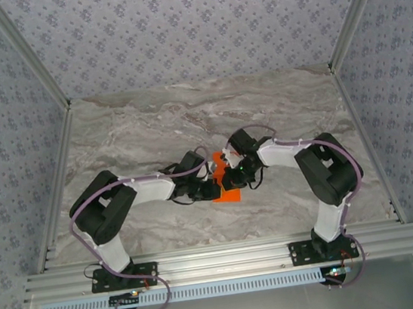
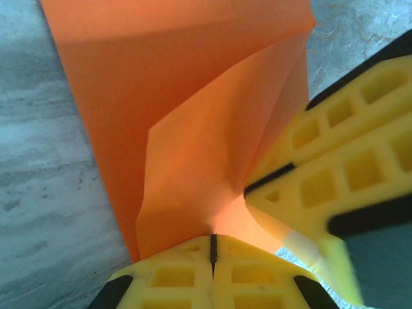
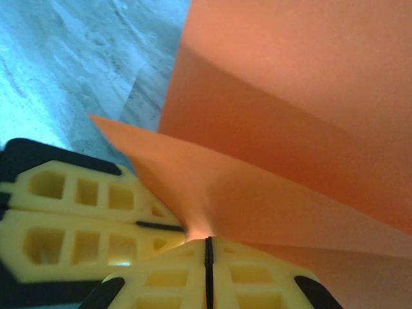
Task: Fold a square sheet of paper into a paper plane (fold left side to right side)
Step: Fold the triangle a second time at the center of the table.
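Orange sheet (image 2: 193, 96) pinched by left pincer (image 2: 212, 250) and right pincer (image 3: 207, 250)

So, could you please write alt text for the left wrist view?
The left gripper, shut, pinches the creased orange paper at the bottom of the view. The right gripper pinches it too, from the right; a grey marble table lies behind.

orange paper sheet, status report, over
Left gripper shut on the thin bright orange paper sheet. Right gripper shut on it too. Sheet creased, flaps raised above grey marble table. Nothing in the way.
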Controlling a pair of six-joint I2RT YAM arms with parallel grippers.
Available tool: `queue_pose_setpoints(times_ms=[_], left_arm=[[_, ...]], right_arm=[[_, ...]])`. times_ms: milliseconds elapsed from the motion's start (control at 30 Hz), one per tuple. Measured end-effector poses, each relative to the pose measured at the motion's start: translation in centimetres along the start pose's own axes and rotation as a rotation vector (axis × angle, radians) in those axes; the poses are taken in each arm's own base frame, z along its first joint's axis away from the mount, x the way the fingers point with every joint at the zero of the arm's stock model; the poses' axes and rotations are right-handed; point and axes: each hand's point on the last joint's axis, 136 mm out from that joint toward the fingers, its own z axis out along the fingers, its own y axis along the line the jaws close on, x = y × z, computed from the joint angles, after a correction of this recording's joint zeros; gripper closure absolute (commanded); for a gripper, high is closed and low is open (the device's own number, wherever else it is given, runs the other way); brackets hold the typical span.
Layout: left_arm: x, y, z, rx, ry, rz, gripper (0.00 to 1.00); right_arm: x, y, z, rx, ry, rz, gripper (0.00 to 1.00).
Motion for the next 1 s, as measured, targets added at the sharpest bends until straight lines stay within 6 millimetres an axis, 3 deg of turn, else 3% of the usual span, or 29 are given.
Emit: queue_pose_setpoints(times_ms=[500, 1000], left_arm=[[-0.3, -0.1, 0.2, 0.008, -0.027, 0.009, 0.97], [-0.7, -0.1, 0.3, 0.015, -0.06, 0.016, 0.97]], right_arm=[[-0.7, -1.0, -0.1, -0.028, 0.022, 0.052, 0.92], [-2.9, -5.2, -2.6, -0.033, 0.019, 0.131, 0.92]])
